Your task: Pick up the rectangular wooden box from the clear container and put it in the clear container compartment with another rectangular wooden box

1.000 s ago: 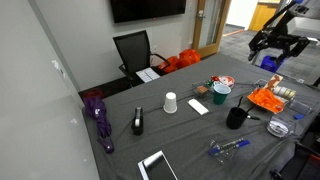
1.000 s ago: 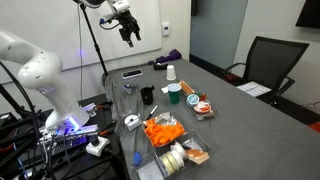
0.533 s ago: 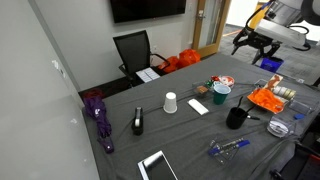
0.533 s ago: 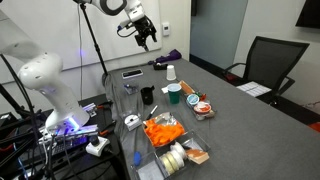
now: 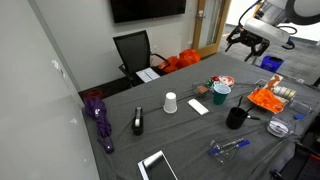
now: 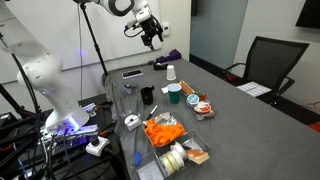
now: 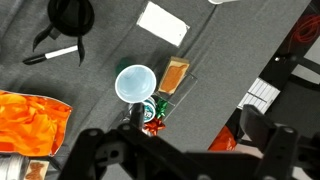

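The fingers are spread wide apart in the wrist view, and nothing is caught between them, so the gripper is empty. In both exterior views the gripper is held up in the air, well above the grey table and not touching anything.

Straight below it in the wrist view, the wooden box is lying in the clear container, at the end nearest the white card. Something red and green is packed into the container's other end, only partly covered by the gripper. A second wooden box can be picked out at the bottom-left corner of the wrist view. A teal cup is parked just beside the container, pretty much touching its side.

Further out, a black mug is seen near the top edge of the wrist view, with a marker lying close to it. An orange pile is bunched up at the left edge of that view.

In an exterior view the clear container is found near the far edge of the table, with the teal cup right by it. An upside-down white cup is stood well apart from the container, more towards the middle. A purple umbrella is laid along the table's edge near the wall.
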`<state>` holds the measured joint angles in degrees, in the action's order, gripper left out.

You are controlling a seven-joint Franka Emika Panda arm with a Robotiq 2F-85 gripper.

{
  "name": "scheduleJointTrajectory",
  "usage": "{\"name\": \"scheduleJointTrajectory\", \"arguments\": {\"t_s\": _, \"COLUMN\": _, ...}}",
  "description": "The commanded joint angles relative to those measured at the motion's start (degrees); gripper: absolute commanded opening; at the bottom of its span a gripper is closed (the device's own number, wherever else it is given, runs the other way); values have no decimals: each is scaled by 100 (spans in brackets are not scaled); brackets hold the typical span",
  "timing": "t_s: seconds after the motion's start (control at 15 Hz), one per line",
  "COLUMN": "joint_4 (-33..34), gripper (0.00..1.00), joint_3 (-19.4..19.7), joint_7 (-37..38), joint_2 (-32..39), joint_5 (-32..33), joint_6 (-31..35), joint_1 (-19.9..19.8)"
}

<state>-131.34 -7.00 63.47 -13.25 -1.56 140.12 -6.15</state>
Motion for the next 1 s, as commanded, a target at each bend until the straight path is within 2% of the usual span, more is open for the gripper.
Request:
{"name": "scheduleJointTrajectory", "arguments": {"t_s": 0.0, "joint_4": 6, "gripper": 100, "joint_3": 102, "joint_7": 15, "joint_2": -1, "joint_5": 30, "joint_6": -8, "joint_1": 104}}
{"name": "scheduleJointTrajectory", "arguments": {"t_s": 0.27, "joint_4": 14, "gripper": 100, "joint_3": 111, "joint_7": 97, "joint_2": 44, "joint_5": -4, "joint_6": 88, "joint_1": 98}}
{"name": "scheduleJointTrajectory", "arguments": {"t_s": 0.6, "joint_4": 507, "gripper": 100, "joint_3": 181, "joint_7": 294, "joint_2": 835, "joint_5": 35, "joint_6": 248, "joint_1": 91}}
{"name": "scheduleJointTrajectory", "arguments": {"t_s": 0.93, "joint_4": 1134, "gripper": 100, "joint_3": 419, "joint_7": 241, "joint_2": 1743, "joint_5": 118, "joint_6": 171, "joint_1": 162}}
